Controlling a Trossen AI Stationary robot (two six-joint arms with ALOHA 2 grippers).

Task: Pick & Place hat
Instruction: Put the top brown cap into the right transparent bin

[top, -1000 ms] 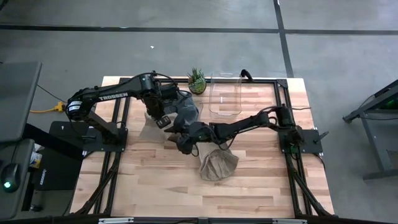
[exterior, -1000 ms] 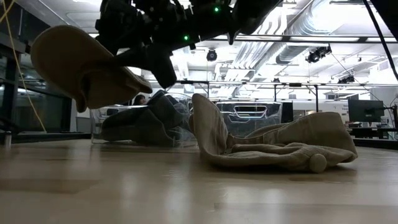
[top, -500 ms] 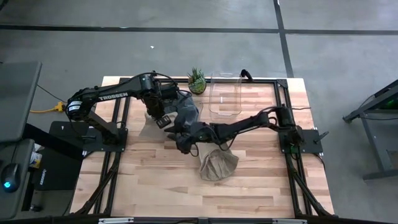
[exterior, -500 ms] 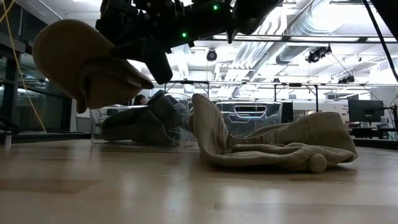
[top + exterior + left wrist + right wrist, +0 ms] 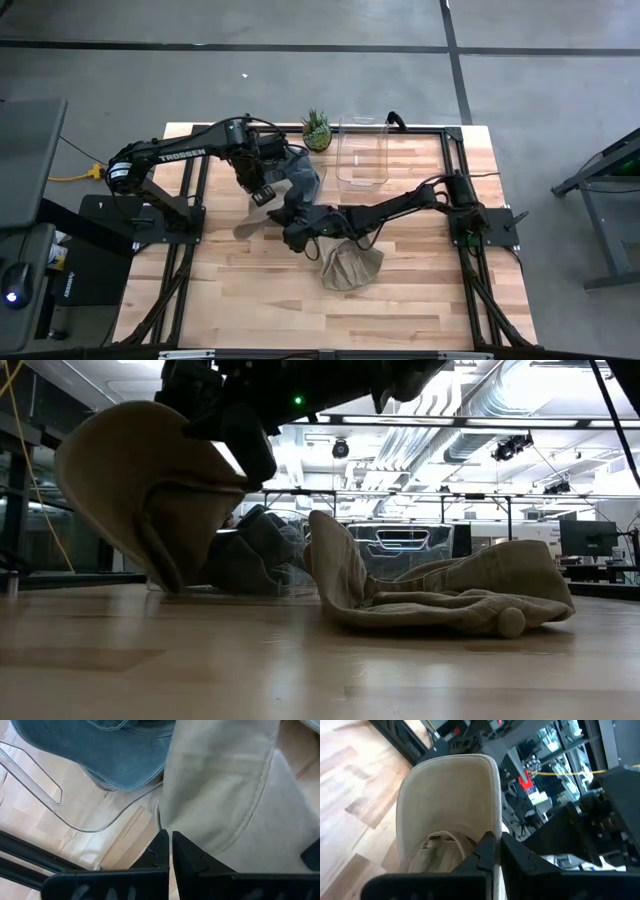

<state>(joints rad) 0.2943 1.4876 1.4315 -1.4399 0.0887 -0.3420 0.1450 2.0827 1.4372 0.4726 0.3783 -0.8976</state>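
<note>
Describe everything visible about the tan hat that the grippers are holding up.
The tan fabric brimmed hat looks soft, with stitched seams and a curved brim. It hangs tilted off the wooden table, left of the second tan hat. The right gripper is shut on its edge; the left gripper is shut against its fabric.

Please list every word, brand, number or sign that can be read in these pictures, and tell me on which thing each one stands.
"TROSSEN": white letters on the left arm, read in the high view.
Monitors behind the table in the low view: something shows on them, too blurred to read.
Red tag in the room, right wrist view: no text can be made out.
Beige hat, blue hat, clear bin: no text visible.
</note>
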